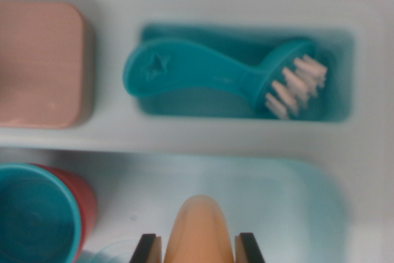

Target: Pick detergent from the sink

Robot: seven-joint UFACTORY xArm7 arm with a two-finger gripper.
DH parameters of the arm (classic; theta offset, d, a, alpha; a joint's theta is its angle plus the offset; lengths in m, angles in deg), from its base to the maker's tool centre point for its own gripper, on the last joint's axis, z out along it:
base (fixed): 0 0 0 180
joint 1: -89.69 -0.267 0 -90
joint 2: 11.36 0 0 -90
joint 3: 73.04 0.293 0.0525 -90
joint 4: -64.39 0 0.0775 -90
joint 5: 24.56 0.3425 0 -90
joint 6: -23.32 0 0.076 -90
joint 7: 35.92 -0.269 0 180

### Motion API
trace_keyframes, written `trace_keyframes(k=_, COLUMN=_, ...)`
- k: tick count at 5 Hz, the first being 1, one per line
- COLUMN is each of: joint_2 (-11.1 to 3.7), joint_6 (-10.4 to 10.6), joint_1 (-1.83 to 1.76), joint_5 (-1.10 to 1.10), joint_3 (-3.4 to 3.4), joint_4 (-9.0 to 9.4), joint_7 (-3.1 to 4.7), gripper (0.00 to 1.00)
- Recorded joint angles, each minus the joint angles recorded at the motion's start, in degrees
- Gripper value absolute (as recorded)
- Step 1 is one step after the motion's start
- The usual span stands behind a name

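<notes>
We see the orange detergent (199,229) top sitting between our hand's (199,247) dark fingertips (145,249), over the sink (271,201) basin.

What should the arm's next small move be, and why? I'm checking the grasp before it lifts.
Probably keep the pincer closed and lift straight up. Its two dark fingertips sit on either side of the orange detergent top, in the sink basin. Whether they already press on it cannot be told from this view. The teal brush and cup lie clear of a straight lift.
</notes>
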Motion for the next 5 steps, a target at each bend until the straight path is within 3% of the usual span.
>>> trace_keyframes(k=1, joint_2=0.48, joint_6=-2.0, joint_1=-0.03, joint_5=-0.15, joint_3=-0.03, joint_4=-1.49, joint_7=-0.14, gripper=1.00)
trace_keyframes(k=2, joint_2=0.48, joint_6=-2.0, joint_1=-0.03, joint_5=-0.15, joint_3=-0.03, joint_4=-1.49, joint_7=-0.14, gripper=1.00)
trace_keyframes(k=3, joint_2=1.01, joint_6=-4.2, joint_1=-0.06, joint_5=-0.32, joint_3=-0.06, joint_4=-3.16, joint_7=-0.29, gripper=1.00)
trace_keyframes(k=4, joint_2=1.01, joint_6=-4.2, joint_1=-0.06, joint_5=-0.32, joint_3=-0.06, joint_4=-3.16, joint_7=-0.29, gripper=1.00)
trace_keyframes(k=5, joint_2=1.60, joint_6=-6.6, joint_1=-0.09, joint_5=-0.50, joint_3=-0.10, joint_4=-4.99, joint_7=-0.46, gripper=1.00)
